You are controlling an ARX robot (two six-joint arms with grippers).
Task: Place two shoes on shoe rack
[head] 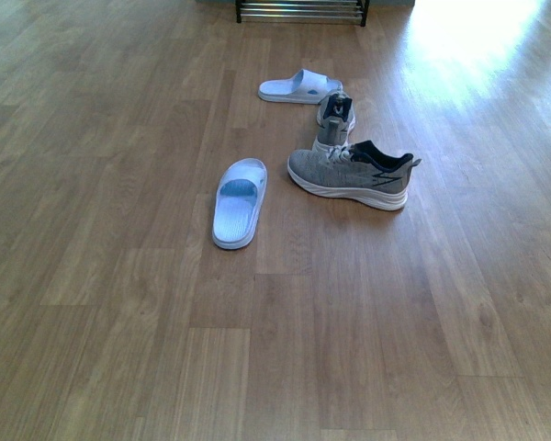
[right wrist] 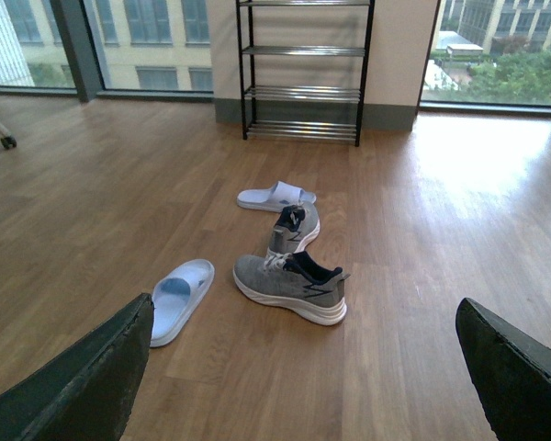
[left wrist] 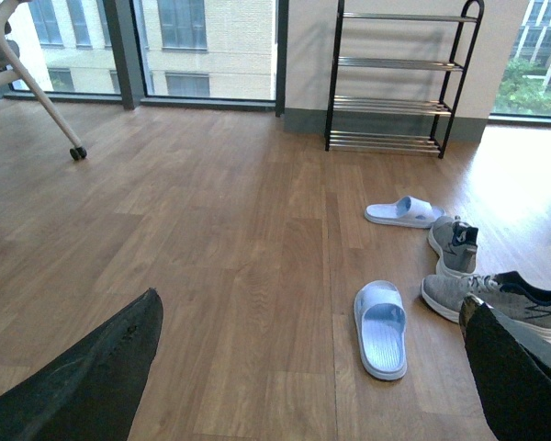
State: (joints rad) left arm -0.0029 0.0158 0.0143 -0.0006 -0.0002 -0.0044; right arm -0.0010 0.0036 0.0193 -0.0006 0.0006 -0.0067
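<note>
A grey knit sneaker (head: 354, 173) with a white sole lies sideways on the wood floor. A second grey sneaker (head: 335, 118) stands just behind it, heel toward me. A pale blue slide slipper (head: 239, 201) lies to the left and another slipper (head: 298, 88) lies farther back. The black shoe rack (head: 300, 11) stands at the far wall; only its lowest shelf shows in the front view. My left gripper (left wrist: 312, 367) is open, above the floor short of the near slipper (left wrist: 382, 328). My right gripper (right wrist: 308, 372) is open, short of the near sneaker (right wrist: 289, 287). Neither arm shows in the front view.
The rack (left wrist: 399, 78) shows whole in the left wrist view, with several chrome-rod shelves, all bare. A chair leg with a caster (left wrist: 76, 152) stands at the far left by the windows. Bright sunlight glares on the floor (head: 468, 46) at the far right.
</note>
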